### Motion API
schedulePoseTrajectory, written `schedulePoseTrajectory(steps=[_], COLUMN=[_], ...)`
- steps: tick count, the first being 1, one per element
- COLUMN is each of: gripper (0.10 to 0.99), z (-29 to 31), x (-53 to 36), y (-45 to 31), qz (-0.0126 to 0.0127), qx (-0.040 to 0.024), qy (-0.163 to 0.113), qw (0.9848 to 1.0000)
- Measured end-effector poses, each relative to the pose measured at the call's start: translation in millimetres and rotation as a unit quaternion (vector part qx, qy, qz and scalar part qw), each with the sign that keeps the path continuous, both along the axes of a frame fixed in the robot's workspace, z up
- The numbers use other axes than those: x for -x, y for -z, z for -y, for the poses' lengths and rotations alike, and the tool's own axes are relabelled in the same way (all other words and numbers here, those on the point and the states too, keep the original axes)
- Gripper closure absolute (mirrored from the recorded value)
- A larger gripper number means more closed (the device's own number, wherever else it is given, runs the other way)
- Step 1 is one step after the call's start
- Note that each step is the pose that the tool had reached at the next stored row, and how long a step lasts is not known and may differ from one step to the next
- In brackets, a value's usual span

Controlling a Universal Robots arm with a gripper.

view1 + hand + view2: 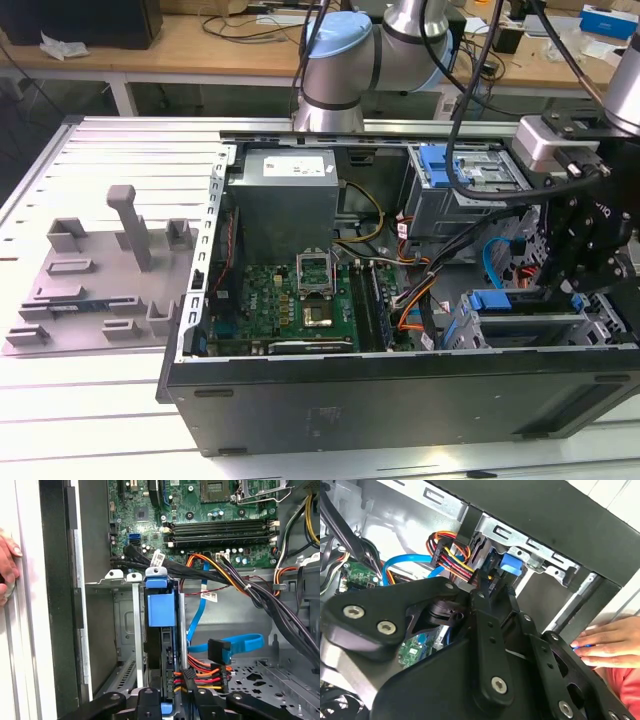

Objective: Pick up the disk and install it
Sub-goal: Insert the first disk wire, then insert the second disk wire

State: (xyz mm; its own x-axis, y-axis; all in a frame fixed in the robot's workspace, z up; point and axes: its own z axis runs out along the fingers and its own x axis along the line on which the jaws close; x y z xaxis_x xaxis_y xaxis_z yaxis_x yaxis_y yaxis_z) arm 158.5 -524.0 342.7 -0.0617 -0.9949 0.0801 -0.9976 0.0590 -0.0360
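Gripper [167, 700] with its jaws part open and empty; the disk [161, 611] stands on edge directly ahead of the fingertips, inside the drive cage [117, 630] of the open computer case [400, 400].

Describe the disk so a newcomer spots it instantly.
Look in the open computer case, at the metal drive cage beside the motherboard. The disk stands on edge in a cage slot. Its bright blue boxy carrier sets it apart from the thin blue cable and bare grey slot alongside.
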Motion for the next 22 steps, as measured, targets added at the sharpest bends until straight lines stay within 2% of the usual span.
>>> schedulePoseTrajectory(steps=[2, 3, 8, 22], gripper=[0.784, 0.784, 0.784, 0.784], z=[-0.3, -0.9, -5.6, -5.9], x=[0.0, 0.0, 0.0, 0.0], y=[-7.0, -14.0, -35.3, -35.4], qz=[0.0001, 0.0002, 0.002, 0.0023], qx=[0.0, -0.0001, -0.0001, 0.0], qy=[0.0, 0.0, 0.0, 0.0], qw=[1.0, 1.0, 1.0, 1.0])
